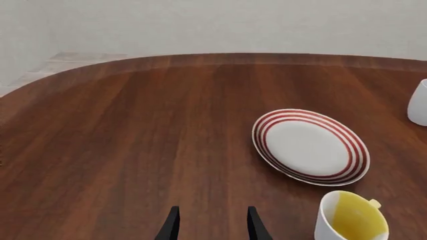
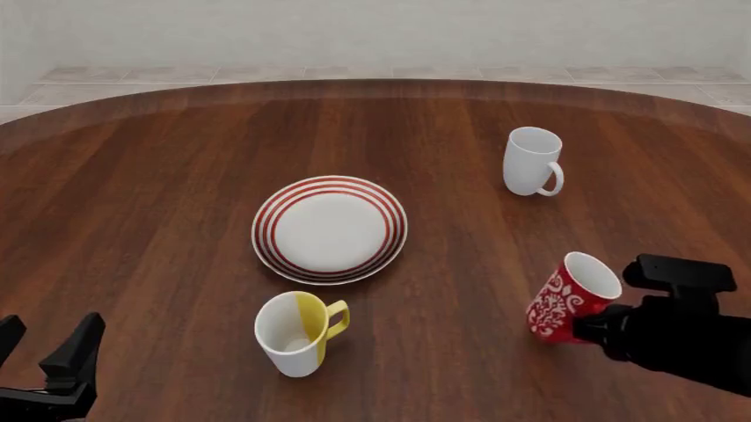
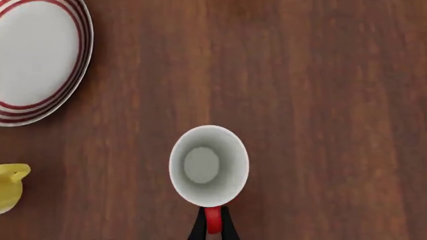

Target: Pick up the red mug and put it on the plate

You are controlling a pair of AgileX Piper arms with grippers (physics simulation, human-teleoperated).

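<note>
From my left wrist camera I see the left gripper (image 1: 212,225) with its two dark fingers apart and nothing between them, hanging over bare wood. Ahead of it the table (image 1: 133,150) runs out wide to its curved far edge. The plate (image 1: 310,146) lies off toward 1 o'clock from the fingers, the yellow and white mug (image 1: 351,217) sits close at 3 o'clock, and a sliver of the white mug (image 1: 418,102) shows farther out.

In the front camera the plate (image 2: 330,229) sits near the table's middle. The red mug (image 2: 572,297) is at about 4 o'clock from it, well apart, tilted with its mouth leaning up and toward the right, and the right gripper (image 2: 585,328) is at its lower right side. The wood between mug and plate is open. The yellow and white mug (image 2: 298,331) stands upright just beside the plate's rim at 6 o'clock. The white mug (image 2: 530,161) stands at 2 o'clock from the plate, well apart. The left gripper (image 2: 47,356) waits, fingers spread, at the near left corner, far from everything.

My right wrist camera looks straight into the red mug's (image 3: 209,165) white inside; the right gripper (image 3: 212,222) is clamped on its red handle. The plate (image 3: 41,62) and a bit of the yellow mug handle (image 3: 12,187) show at one side.
</note>
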